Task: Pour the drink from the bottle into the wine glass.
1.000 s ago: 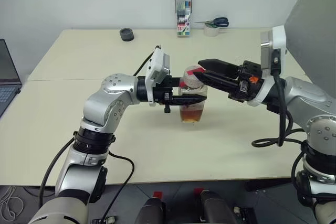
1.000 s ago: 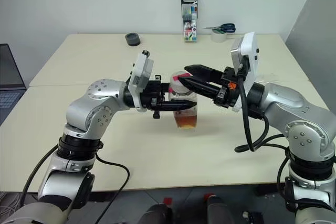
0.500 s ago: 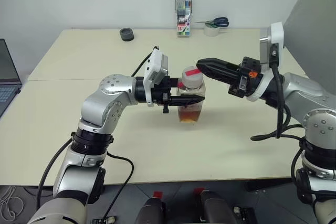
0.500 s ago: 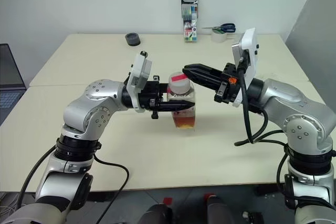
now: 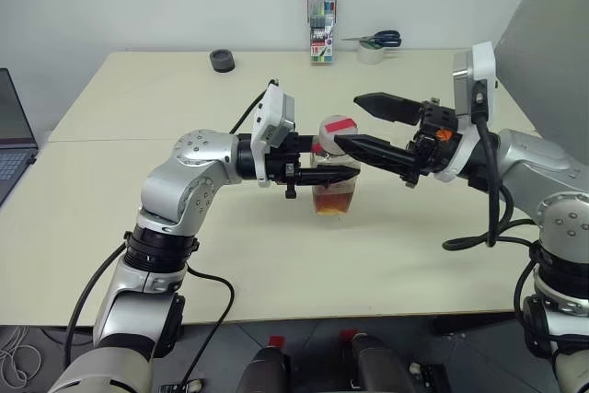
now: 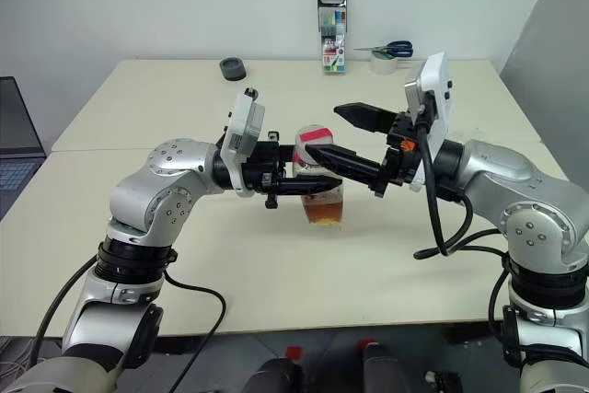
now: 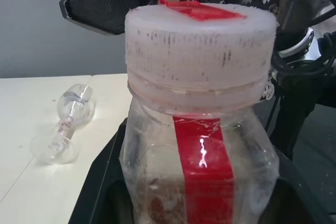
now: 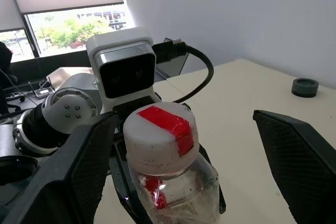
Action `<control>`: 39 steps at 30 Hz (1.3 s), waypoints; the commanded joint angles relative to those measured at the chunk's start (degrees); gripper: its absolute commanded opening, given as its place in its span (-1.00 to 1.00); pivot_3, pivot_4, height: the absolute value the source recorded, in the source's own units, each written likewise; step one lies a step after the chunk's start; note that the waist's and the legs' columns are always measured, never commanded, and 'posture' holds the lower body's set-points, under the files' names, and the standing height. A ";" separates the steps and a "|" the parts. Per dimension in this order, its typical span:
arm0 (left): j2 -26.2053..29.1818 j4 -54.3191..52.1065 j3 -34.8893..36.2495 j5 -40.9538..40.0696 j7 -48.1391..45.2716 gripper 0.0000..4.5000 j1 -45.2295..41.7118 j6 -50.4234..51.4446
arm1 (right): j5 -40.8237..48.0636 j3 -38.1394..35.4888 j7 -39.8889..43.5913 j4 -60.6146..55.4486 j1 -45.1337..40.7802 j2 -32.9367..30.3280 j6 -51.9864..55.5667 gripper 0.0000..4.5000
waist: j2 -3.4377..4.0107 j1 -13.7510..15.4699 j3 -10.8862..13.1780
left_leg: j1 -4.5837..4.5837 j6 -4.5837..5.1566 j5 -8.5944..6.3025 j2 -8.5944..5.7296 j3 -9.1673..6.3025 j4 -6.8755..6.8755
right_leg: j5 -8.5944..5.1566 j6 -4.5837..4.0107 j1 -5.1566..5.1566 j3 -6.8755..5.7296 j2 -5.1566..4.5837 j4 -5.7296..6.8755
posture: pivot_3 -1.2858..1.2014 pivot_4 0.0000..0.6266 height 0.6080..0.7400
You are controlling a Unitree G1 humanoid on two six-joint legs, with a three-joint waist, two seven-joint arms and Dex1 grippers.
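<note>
Clear plastic bottle (image 5: pixel 333 172) near mid-table, upright, held at its body by the left end effector (image 5: pixel 342 173), whose two black fingers are clamped tight on it from the robot's left. Whether the base touches the table (image 5: pixel 138 98) or hangs just above it cannot be told. Amber-brown drink (image 5: pixel 333 200) fills only the lower part of the bottle. The cap (image 5: pixel 337 133) looks whitish with a red strip across its top; a red strip also runs down the bottle's side, seen close in the left wrist view (image 7: pixel 202 166).

Right end effector (image 5: pixel 358 121) reaches in from the robot's right, roughly level, fingers spread wide. One finger sits just beside the cap on the near side; the other stands higher and apart from it on the far side. In the right wrist view the cap (image 8: pixel 160 132) lies between the two spread fingers, with a clear gap to one finger (image 8: pixel 299 150); contact on the other side cannot be told. Nothing is held by this end effector.

Wine glass (image 7: pixel 65 127) shows in the left wrist view, lying on its side on the table, apart from the bottle.

Along the far edge of the table: a marker pack (image 5: pixel 321 23) standing upright, scissors (image 5: pixel 377 40) resting on a roll of tape (image 5: pixel 371 53), and a small dark ring (image 5: pixel 222 61). A laptop (image 5: pixel 14 140) sits at the robot's far left.
</note>
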 commanded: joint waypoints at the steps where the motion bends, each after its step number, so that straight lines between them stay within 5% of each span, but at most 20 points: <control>1: -0.06 -2.43 1.45 -1.34 -0.41 -0.18 -1.07 -0.88 | -0.32 0.31 0.16 -2.34 0.08 0.38 -1.26 0.99 | 0.00 0.00 0.00 | 0.00 0.00 0.00 0.00 -0.01 0.00 | 0.00 0.00 0.00 0.00 0.00 0.00 | 0.03 -0.52 1.00; 10: -0.15 -2.55 1.34 -1.37 -0.47 -0.18 -1.01 -0.85 | -0.76 1.37 -0.01 -2.99 0.48 1.12 -1.99 0.99 | 0.00 0.01 0.00 | 0.00 -0.01 0.01 0.00 0.00 0.00 | 0.00 0.00 0.00 0.01 0.00 0.00 | 0.03 -0.52 1.00; 13: -0.17 -2.54 1.32 -1.36 -0.51 -0.18 -1.03 -0.87 | -0.86 1.47 0.12 -2.93 0.36 1.31 -2.09 0.73 | 0.00 0.01 0.00 | 0.00 -0.01 0.00 0.00 -0.01 0.00 | 0.00 0.00 0.00 0.00 0.00 0.00 | 0.03 -0.52 1.00; 19: -0.19 -2.73 1.35 -1.32 -0.53 -0.18 -0.78 -0.91 | -1.07 1.78 -0.45 -3.23 0.44 2.37 -2.36 -0.14 | 0.00 0.01 0.00 | 0.00 -0.02 0.01 0.00 0.00 0.00 | 0.00 0.00 0.00 0.00 0.00 0.00 | 0.03 -0.52 1.00; 27: -0.11 -3.34 1.61 -1.94 -0.64 -0.18 -0.34 -0.04 | -1.93 2.03 1.48 -2.20 -0.29 2.89 -2.55 -0.14 | 0.00 0.01 0.00 | 0.00 -0.02 0.01 0.00 -0.01 0.00 | 0.00 0.00 0.00 0.00 0.00 0.00 | 0.03 -0.52 1.00; 34: 1.15 -4.55 0.88 -4.77 -5.09 -0.18 -0.94 2.14 | -9.63 10.14 27.46 12.48 -9.70 -4.39 -8.07 -0.14 | 0.02 -0.11 0.02 | 0.04 0.02 -0.01 0.00 0.08 0.00 | 0.00 0.00 0.04 -0.02 0.05 -0.03 | 0.03 -0.52 1.00; 39: 1.95 -6.97 0.58 -6.88 -7.21 -0.18 -0.67 4.42 | -14.91 15.11 40.62 26.25 -19.36 -1.77 -12.85 -0.14 | 0.01 -0.23 0.03 | 0.04 0.03 -0.02 0.02 0.20 0.00 | 0.00 0.00 0.02 -0.03 0.07 -0.02 | 0.03 -0.52 1.00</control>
